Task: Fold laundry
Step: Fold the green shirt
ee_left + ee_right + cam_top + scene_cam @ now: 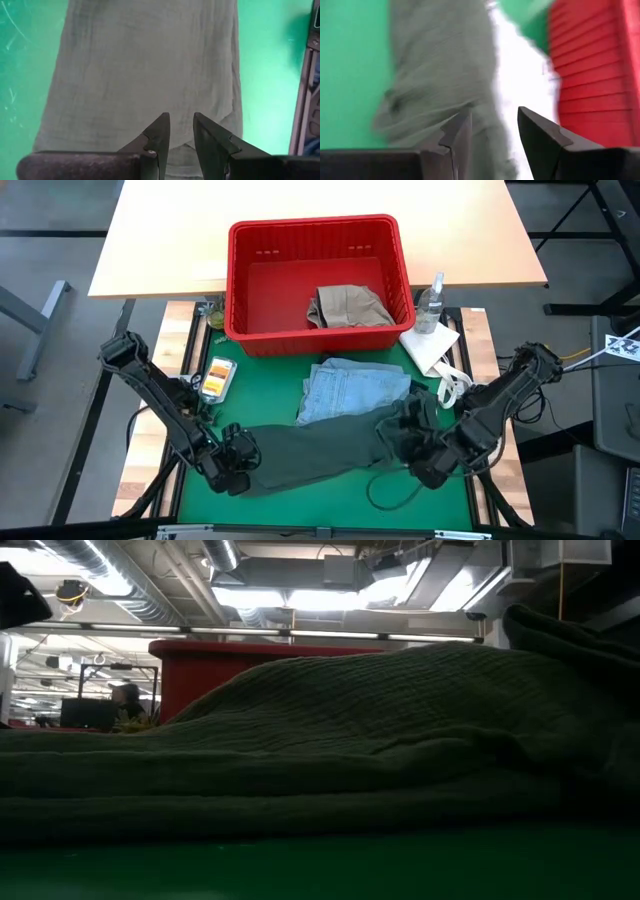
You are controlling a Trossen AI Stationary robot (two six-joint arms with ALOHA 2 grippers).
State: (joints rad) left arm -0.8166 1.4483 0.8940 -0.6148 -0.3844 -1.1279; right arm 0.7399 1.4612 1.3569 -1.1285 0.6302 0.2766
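The dark olive green garment (310,448) lies stretched across the green desk (330,505) near its front edge, both arms at work on it. The left hand (181,131), fingers narrowly parted, sits over one end; the right hand (494,127), fingers wider and holding nothing, hangs over the other. Judging by the lie, no neat fold shows yet. The light blue denim piece (352,390) waits just behind, and the beige khaki piece (348,307) sits in the red plastic basket (245,280). The low view sees little beyond olive cloth.
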